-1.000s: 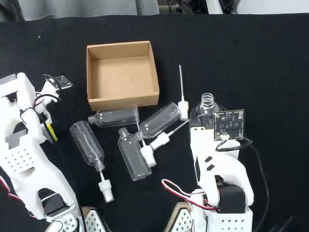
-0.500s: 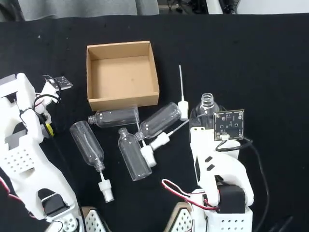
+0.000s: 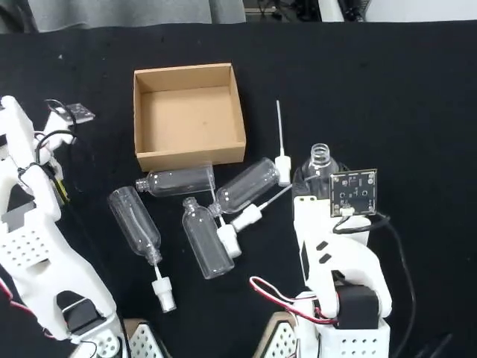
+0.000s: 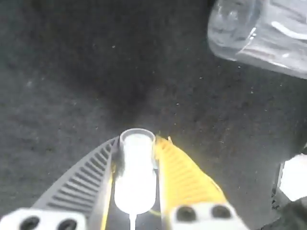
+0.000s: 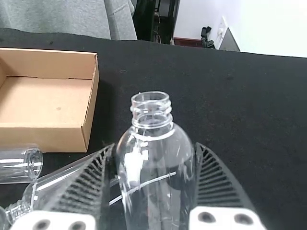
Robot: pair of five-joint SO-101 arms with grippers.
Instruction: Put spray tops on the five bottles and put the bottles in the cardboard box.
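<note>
My left gripper (image 4: 136,141) is shut on a white spray top (image 4: 135,172), just above the black table, at the table's left side (image 3: 56,186). A clear bottle's end (image 4: 259,33) lies a short way beyond it. My right gripper (image 5: 153,149) is shut on an upright, uncapped clear bottle (image 5: 152,143), standing right of centre (image 3: 319,160). The cardboard box (image 3: 192,156) is open and has nothing inside it. Below it lie several clear bottles (image 3: 179,180) (image 3: 134,221) (image 3: 206,239) (image 3: 250,184). Loose spray tops (image 3: 282,164) (image 3: 250,216) (image 3: 162,289) lie among them.
The table is covered in black cloth. The box's near wall (image 5: 48,129) is a little beyond the held bottle, to one side. A lying bottle's base is close to my right gripper. The right and far parts of the table are open cloth.
The left arm has swung away toward the table's far left, its wrist camera board now farther from the box. The right arm and its bottle have not moved.
</note>
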